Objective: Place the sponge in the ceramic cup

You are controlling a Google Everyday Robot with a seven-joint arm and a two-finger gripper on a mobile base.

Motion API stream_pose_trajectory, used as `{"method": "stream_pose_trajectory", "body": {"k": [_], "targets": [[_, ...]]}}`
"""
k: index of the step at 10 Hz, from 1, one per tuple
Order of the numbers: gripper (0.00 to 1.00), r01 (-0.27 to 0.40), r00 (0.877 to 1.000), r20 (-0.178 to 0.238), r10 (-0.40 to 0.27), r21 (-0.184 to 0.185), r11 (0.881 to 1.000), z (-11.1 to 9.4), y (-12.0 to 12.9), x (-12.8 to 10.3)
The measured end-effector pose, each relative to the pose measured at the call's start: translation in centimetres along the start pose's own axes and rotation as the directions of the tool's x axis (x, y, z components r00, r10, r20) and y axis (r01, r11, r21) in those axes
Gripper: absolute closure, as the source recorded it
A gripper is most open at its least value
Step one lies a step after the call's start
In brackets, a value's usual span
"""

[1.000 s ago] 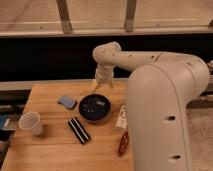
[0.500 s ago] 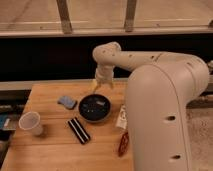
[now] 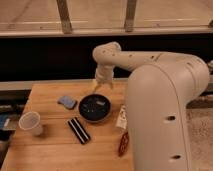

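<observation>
The light-blue sponge (image 3: pixel 66 102) lies flat on the wooden table (image 3: pixel 50 150), left of the black bowl. The pale ceramic cup (image 3: pixel 31 123) stands upright near the table's left edge, below and left of the sponge. My gripper (image 3: pixel 101 87) hangs from the white arm above the table's back edge, just over the far rim of the bowl and to the right of the sponge. It holds nothing that I can see.
A round black bowl (image 3: pixel 94 108) sits mid-table. A black striped block (image 3: pixel 78 130) lies in front of it. A white packet (image 3: pixel 121 117) and a reddish-brown item (image 3: pixel 123 144) lie by the robot's large white body (image 3: pixel 165 120), which covers the table's right side.
</observation>
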Motion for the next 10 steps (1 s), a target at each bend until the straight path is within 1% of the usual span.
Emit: {"method": "stream_pose_trajectory", "body": {"k": [2,3,4,5,6,7,8,10], "targets": [[0.34,0.006,1.000,0.005,-0.006,-0.010,1.000,0.0,0.1,0.0],[0.34,0.035,0.999,0.030,-0.035,-0.022,0.999,-0.4,0.6,0.0],[0.34,0.077,0.995,0.065,-0.074,-0.037,0.996,-1.2,1.6,-0.3],[0.34,0.128,0.988,0.092,-0.124,-0.041,0.991,-2.2,3.1,-1.3],[0.34,0.166,0.981,0.104,-0.161,-0.042,0.985,-2.4,4.6,-2.2],[0.34,0.211,0.972,0.112,-0.205,-0.043,0.977,-2.5,6.4,-3.4],[0.34,0.256,0.961,0.116,-0.251,-0.037,0.966,-2.7,8.1,-4.7],[0.34,0.315,0.944,0.113,-0.309,-0.037,0.948,-2.6,9.9,-6.1]]}}
